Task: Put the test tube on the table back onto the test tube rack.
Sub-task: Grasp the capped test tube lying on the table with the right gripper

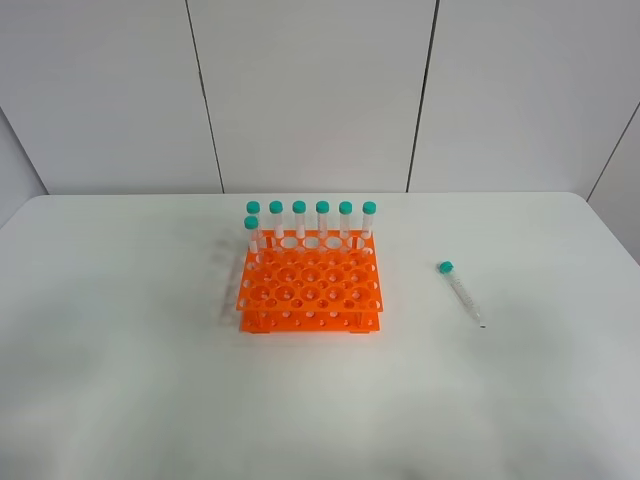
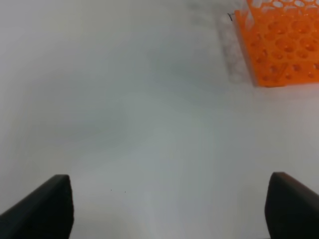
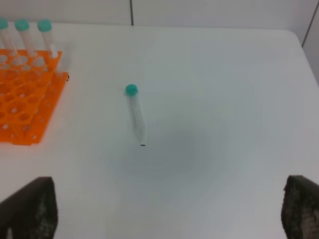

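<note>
1. The left gripper (image 2: 169,211) has its jaws spread wide and holds nothing. Only the two dark fingertips (image 2: 47,209) show, at the edges of the left wrist view, with bare table (image 2: 124,124) between them.
2. The right gripper (image 3: 164,209) is also released and empty, its fingertips (image 3: 30,209) far apart.
3. Both grippers hang above the table and touch nothing. Neither arm appears in the high view, so their joints cannot be told.
4. The left gripper points across bare tabletop, and a corner of the orange rack (image 2: 279,45) lies well ahead of it, off to one side.
5. The right gripper faces the test tube (image 3: 135,113), which lies well ahead of the gap between its fingers.
6. In the high view the test tube (image 1: 462,293) lies flat on the table (image 1: 120,330), to the right of the rack (image 1: 310,285) and apart from it. Its green cap points toward the back wall.
7. Seven capped tubes (image 1: 322,222) stand upright in the rack, six along the back row and one just in front at the left end.
</note>
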Controlling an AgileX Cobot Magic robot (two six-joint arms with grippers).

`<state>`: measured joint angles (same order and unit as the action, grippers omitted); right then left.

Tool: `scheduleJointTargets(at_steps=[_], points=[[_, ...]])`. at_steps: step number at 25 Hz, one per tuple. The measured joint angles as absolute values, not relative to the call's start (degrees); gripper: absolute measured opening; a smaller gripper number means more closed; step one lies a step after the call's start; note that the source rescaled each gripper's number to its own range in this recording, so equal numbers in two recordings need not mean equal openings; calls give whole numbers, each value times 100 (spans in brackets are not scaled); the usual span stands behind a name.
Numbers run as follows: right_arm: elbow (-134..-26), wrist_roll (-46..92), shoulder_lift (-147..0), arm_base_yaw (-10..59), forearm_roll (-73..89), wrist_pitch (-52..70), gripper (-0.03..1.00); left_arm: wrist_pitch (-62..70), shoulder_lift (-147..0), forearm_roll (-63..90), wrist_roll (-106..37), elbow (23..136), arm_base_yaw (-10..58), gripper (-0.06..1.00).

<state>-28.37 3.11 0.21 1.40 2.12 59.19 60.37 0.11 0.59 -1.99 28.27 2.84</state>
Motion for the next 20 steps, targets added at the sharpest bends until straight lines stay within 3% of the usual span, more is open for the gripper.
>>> scheduleJointTargets(at_steps=[12, 20], points=[[-2910, 311, -202, 140, 188, 5919, 100, 6037, 11, 59, -199, 2827, 284, 100], [-4114, 311, -3154, 140, 148, 5914, 100, 6037, 11, 59, -199, 2827, 284, 100]])
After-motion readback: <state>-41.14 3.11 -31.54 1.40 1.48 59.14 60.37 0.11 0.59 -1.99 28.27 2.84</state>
